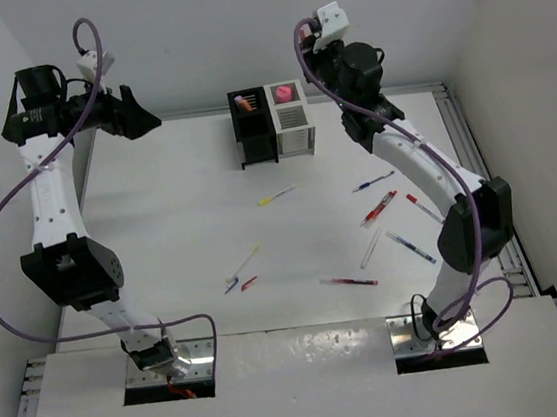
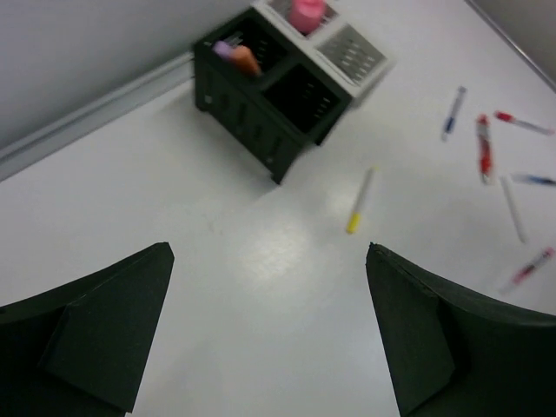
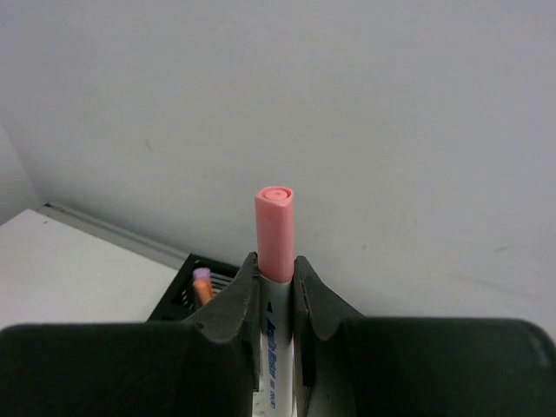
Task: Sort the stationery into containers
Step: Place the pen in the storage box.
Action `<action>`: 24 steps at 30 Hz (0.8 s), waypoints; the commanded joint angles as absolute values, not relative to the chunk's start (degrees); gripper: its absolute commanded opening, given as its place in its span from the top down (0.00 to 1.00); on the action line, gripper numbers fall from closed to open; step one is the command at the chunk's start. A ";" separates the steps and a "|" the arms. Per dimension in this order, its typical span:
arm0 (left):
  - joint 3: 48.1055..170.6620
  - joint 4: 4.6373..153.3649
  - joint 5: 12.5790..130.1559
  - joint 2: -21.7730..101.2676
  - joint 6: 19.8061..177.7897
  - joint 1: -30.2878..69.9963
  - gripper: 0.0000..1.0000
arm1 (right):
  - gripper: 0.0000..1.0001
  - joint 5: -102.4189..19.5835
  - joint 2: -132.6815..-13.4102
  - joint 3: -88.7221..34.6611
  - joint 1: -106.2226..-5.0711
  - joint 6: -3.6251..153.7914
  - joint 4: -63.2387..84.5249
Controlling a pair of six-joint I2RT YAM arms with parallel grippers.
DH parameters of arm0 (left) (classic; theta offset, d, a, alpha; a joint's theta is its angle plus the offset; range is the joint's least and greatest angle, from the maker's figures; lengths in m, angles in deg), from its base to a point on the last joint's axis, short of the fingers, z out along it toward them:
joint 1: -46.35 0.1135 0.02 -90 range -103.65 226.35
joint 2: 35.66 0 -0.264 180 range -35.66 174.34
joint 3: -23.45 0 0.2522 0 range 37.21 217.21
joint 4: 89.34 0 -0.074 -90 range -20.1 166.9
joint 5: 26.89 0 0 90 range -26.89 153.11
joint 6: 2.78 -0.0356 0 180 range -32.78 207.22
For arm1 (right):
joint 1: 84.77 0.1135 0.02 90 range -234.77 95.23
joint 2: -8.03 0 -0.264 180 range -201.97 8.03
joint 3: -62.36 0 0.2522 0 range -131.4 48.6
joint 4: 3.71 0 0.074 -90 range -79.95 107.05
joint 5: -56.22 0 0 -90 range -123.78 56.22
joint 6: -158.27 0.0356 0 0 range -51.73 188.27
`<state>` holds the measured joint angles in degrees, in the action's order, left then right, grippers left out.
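Observation:
The joined containers stand at the back: the black container (image 1: 252, 129) (image 2: 278, 100) holds a lilac and an orange-tipped marker (image 2: 239, 56), and the white container (image 1: 293, 118) (image 2: 352, 52) holds a stubby pink piece (image 1: 285, 93). My right gripper (image 3: 275, 261) (image 1: 319, 38) is raised beside them, shut on a white marker with a pink cap (image 3: 275, 221). My left gripper (image 2: 269, 252) (image 1: 143, 123) is open and empty, high at the back left. Several pens lie on the table, among them a yellow-tipped pen (image 1: 277, 197) (image 2: 359, 201).
Loose pens lie on the right half: a blue pen (image 1: 372, 182), a red pen (image 1: 379, 208), a white pen (image 1: 371, 248) and a long red pen (image 1: 348, 282). A blue-white pen (image 1: 242, 269) lies at mid-left. The back wall is close behind the containers.

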<state>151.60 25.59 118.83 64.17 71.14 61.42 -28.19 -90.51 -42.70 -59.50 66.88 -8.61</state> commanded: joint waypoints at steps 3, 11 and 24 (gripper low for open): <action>143.41 41.45 104.69 55.85 85.09 61.03 0.00 | 1.00 -35.34 -96.90 -42.27 -63.67 86.01 -10.51; 120.90 65.01 107.10 41.96 93.38 59.98 0.00 | 1.00 -41.69 -107.97 -48.77 -63.69 93.67 -20.18; 112.28 53.78 97.84 35.72 75.19 53.75 0.00 | 0.98 -40.20 -123.97 -59.06 -57.27 87.87 -26.86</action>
<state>113.94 52.95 103.73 41.14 80.43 56.13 -40.48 -122.48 -56.32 -57.59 90.03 -21.17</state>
